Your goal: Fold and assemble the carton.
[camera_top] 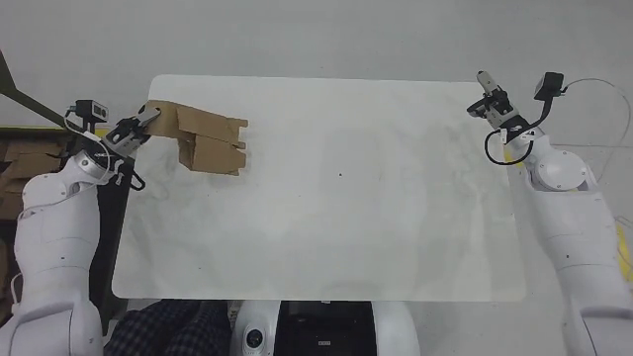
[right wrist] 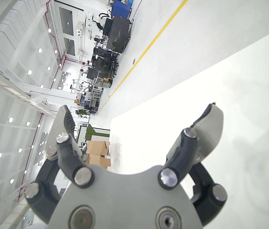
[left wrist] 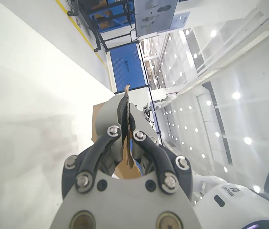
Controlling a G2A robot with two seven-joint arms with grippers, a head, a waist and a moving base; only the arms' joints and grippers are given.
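Left gripper [left wrist: 125, 113] was clamped on the carton [camera_top: 211, 138], apparently by one flap, at the table's [camera_top: 346, 237] far-left corner; right gripper [right wrist: 139, 129] hung spread, well apart. That thin pinch could slip or tear under folding.

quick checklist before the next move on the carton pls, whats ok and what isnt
1. Left hand grips the carton by its edge: ok, shut on it.
2. Right hand free to help: ok, open and empty.
3. Right hand close to the carton: not ok, it is at the opposite far corner of the table.
4. Carton over the table: ok, near the far corner on the left arm's side.
5. Carton resting on the table or lifted: cannot tell.
6. Carton assembled: not ok, no closed box yet.
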